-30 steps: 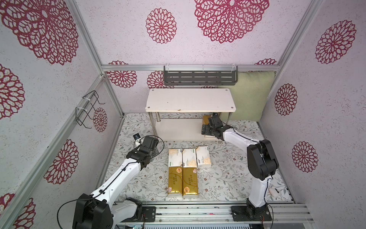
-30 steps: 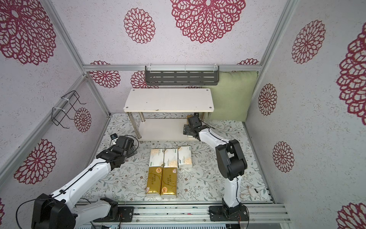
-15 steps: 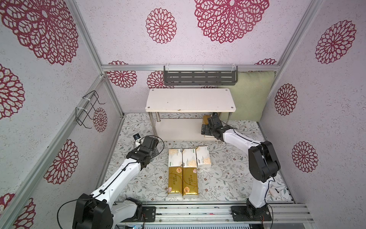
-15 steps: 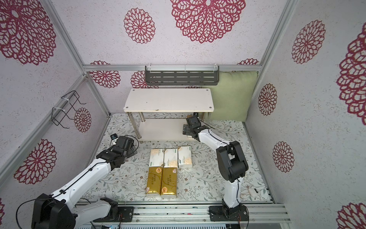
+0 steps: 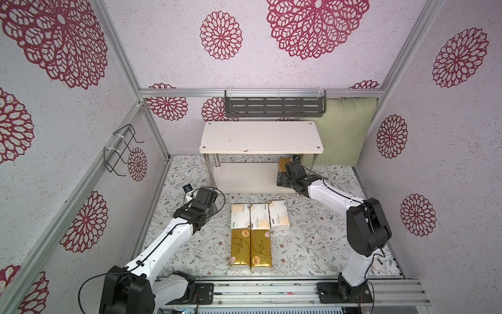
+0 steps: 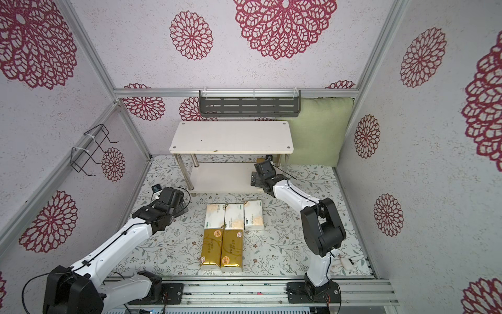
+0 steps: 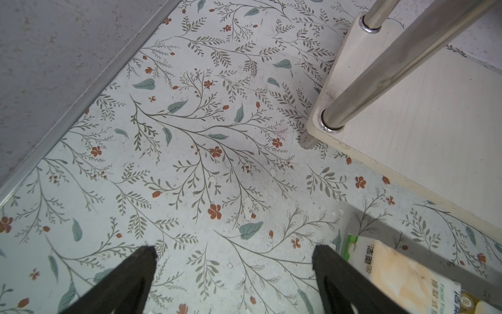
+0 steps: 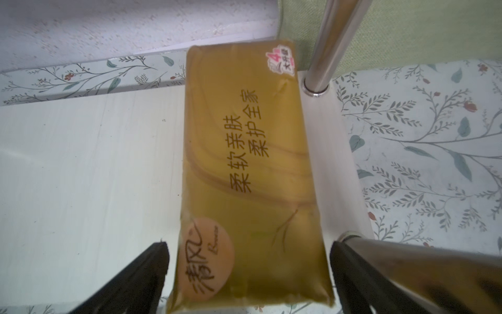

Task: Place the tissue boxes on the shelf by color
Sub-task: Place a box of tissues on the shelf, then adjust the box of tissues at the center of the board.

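Note:
The shelf (image 5: pixel 260 137) stands at the back, and its lower board (image 8: pixel 81 163) carries one gold tissue box (image 8: pixel 244 163) at the right end, beside a chrome leg (image 8: pixel 328 40). My right gripper (image 8: pixel 247 244) is open, its fingers straddling that box's near end with a gap on each side. In both top views three white tissue boxes (image 5: pixel 259 217) (image 6: pixel 233 217) lie in a row on the floor, with two gold ones (image 5: pixel 251 251) (image 6: pixel 221 250) in front of them. My left gripper (image 7: pixel 235 250) hangs open and empty over bare floor, left of the leftmost white box (image 7: pixel 394 271).
A dark grey slotted rack (image 5: pixel 274 104) hangs on the back wall above the shelf. A green cushion (image 5: pixel 342 130) leans in the back right corner. A black wire holder (image 5: pixel 122 149) is fixed to the left wall. The shelf's front left leg (image 7: pixel 380 68) stands near my left gripper.
The right arm's elbow has drifted slightly towards the front right while its gripper stays open at the shelf's right end. The left arm has not moved.

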You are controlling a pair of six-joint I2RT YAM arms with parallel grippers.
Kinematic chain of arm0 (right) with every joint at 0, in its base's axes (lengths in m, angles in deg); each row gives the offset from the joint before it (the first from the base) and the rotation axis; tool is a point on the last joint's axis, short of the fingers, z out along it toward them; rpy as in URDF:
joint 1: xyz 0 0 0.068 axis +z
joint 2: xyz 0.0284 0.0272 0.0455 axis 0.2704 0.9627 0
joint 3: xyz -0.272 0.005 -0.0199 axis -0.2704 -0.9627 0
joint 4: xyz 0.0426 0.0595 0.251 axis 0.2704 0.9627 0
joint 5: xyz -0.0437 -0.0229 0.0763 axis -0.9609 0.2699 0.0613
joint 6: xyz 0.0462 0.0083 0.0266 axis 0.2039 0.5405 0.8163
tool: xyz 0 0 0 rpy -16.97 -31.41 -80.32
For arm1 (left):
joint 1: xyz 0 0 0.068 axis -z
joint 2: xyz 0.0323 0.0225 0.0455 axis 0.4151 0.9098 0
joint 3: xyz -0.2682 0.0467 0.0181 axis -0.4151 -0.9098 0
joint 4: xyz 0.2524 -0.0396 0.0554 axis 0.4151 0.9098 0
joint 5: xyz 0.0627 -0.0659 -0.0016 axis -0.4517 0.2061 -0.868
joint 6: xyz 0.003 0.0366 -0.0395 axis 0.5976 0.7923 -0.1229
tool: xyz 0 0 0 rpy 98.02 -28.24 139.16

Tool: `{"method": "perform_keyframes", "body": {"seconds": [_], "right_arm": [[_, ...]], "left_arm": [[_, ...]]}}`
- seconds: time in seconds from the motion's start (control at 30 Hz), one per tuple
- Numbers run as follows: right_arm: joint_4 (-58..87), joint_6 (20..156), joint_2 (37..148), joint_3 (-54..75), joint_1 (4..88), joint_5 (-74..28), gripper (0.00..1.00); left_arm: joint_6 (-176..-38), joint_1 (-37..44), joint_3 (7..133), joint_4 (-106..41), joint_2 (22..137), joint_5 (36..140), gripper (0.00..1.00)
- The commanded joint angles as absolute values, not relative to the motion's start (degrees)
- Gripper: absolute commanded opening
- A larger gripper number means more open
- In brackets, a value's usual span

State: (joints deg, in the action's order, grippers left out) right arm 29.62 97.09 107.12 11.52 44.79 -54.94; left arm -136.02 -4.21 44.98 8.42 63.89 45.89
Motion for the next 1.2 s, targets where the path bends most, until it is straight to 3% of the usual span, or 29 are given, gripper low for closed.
{"method": "perform_keyframes", "body": {"seconds": [0.0, 0.47, 1.17], "right_arm": [[29.6, 98.5, 102.8, 10.5, 45.3, -56.8, 0.99], [31.5, 99.7, 92.4, 3.4, 48.8, -57.5, 0.99], [40.8, 115.3, 75.7, -14.2, 67.6, -60.6, 0.99]], "left_arm": [[-135.8, -3.6, 44.5, 7.6, 63.0, 46.9, 0.97], [-136.2, -3.4, 44.5, 7.6, 62.8, 47.1, 0.97], [-134.2, -3.4, 45.8, 5.7, 66.6, 46.0, 0.97]]}}
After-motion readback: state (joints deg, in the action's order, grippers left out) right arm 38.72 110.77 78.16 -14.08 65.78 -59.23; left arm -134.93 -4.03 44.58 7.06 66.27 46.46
